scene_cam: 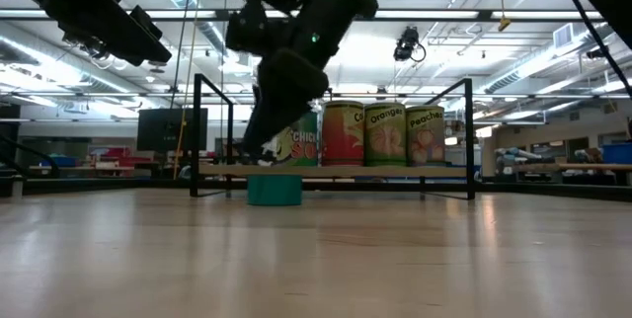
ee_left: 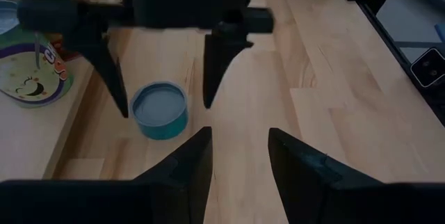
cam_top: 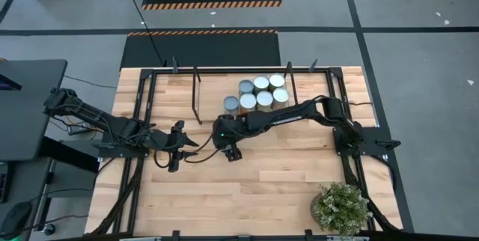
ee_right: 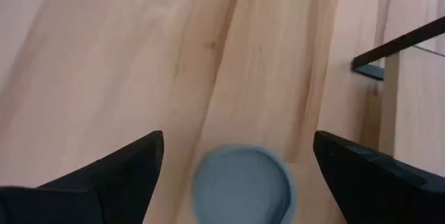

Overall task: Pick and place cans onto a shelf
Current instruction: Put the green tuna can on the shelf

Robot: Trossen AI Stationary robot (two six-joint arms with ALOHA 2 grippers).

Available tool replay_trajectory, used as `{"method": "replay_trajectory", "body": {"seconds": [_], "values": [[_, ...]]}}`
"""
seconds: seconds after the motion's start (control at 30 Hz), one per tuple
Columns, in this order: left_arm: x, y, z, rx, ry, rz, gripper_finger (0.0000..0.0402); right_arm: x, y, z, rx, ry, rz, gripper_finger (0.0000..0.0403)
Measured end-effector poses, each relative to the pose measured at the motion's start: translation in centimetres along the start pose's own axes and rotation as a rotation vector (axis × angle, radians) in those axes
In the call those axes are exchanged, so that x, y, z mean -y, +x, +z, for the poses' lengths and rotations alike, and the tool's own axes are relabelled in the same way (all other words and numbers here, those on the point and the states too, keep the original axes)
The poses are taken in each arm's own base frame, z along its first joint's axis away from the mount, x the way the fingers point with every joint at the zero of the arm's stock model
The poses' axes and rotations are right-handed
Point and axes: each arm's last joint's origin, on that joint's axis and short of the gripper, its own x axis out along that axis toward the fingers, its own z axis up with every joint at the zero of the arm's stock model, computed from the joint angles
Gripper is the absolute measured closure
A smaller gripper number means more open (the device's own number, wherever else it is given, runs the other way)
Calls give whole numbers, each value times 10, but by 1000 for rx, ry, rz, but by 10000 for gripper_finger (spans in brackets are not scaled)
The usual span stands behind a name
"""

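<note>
A short teal can (ee_left: 160, 110) with a bluish-grey top stands upright on the table, just in front of the shelf (scene_cam: 395, 171). My right gripper (ee_left: 165, 106) hangs open over it, pointing steeply down, one finger on each side of the can (ee_right: 241, 186) with a gap showing on both sides. The high view hides this can under my right hand (cam_top: 227, 140). Several taller cans (cam_top: 258, 95) stand on their bases in a cluster on the shelf. My left gripper (ee_left: 240, 156) waits open and holding nothing, left of the teal can and above the table.
Thin black posts and rods (cam_top: 196, 95) frame the shelf along the table's far half. The labelled cans (scene_cam: 385, 133) stand close behind the teal can. A potted plant (cam_top: 340, 207) sits at the near right corner. Bare wood lies across the near half of the table (cam_top: 247, 196).
</note>
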Motion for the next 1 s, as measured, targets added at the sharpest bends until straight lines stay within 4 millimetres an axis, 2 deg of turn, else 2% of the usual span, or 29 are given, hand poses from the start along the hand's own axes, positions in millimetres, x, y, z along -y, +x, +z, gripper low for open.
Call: {"method": "replay_trajectory", "body": {"seconds": [0.23, 0.73, 1.0], "values": [[0, 0, -1, -8, 3, 2, 255, 11, 4, -8, -39, 35, 45, 25], [0, 0, -1, -10, 4, 2, 255, 4, 20, -30, -94, 5, 18, 26], [0, 0, -1, -10, 3, 2, 255, 2, 24, -36, -112, -24, 17, 59]]}}
